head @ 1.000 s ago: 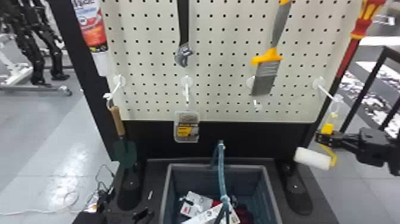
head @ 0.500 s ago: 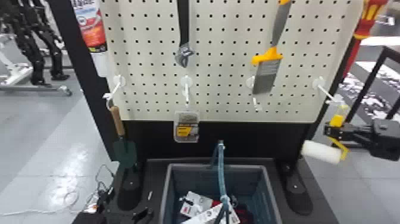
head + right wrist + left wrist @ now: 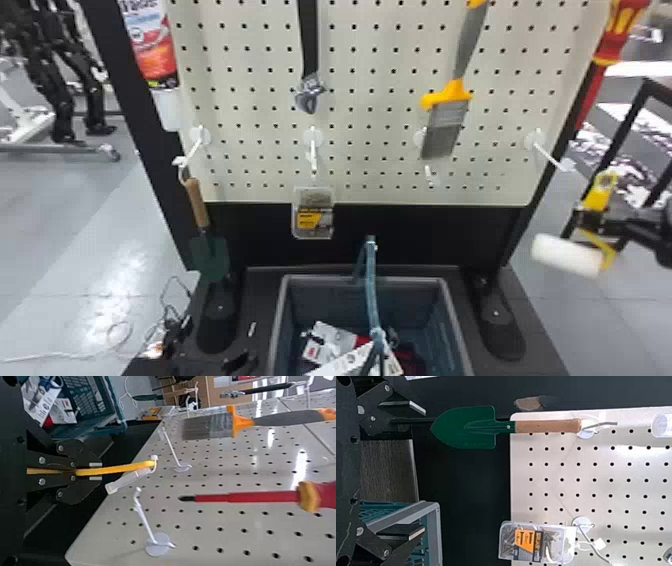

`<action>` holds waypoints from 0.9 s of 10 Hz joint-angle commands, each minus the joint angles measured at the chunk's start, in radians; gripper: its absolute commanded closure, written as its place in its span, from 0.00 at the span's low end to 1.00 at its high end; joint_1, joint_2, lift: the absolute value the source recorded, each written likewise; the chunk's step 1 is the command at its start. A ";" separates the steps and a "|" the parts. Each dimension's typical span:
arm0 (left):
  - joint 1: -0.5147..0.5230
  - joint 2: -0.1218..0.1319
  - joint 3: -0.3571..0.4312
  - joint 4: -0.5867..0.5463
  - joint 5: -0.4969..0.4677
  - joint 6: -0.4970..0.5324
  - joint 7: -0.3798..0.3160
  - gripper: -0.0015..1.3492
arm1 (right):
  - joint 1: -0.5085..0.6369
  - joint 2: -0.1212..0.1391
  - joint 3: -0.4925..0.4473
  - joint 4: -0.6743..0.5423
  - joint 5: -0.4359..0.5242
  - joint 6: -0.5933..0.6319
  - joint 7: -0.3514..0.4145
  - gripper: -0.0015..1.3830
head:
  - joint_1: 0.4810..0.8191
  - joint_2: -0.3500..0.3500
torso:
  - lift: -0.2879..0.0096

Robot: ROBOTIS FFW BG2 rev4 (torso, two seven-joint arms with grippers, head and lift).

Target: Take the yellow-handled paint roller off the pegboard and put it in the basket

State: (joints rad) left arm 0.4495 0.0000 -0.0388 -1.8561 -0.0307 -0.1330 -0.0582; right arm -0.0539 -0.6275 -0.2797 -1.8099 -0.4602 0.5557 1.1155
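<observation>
In the head view my right gripper is right of the pegboard, closed on the yellow handle of the paint roller, whose white roller hangs below it. The right wrist view has the gripper pinching the yellow handle, with a clear plastic tag at its end, off the white hook. The grey basket stands below the board, holding several packages. My left gripper is low, left of the basket; in the left wrist view that gripper has its fingers wide apart, nothing between them.
On the pegboard hang a trowel, a screw box, a wrench and a brush. A red screwdriver hangs at the right edge. The basket's blue handle stands upright.
My right gripper has moved farther right, away from the white hook, carrying the paint roller with it. The left arm looks still.
</observation>
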 commanded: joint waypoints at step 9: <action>-0.017 -0.003 -0.007 0.012 0.006 -0.002 0.000 0.19 | -0.023 0.175 0.324 0.073 -0.012 0.012 0.026 0.93 | 0.20 0.50 | 0.63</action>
State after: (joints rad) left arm 0.4349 0.0000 -0.0460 -1.8455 -0.0249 -0.1336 -0.0579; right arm -0.0629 -0.4610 0.0173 -1.7564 -0.4715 0.5767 1.1407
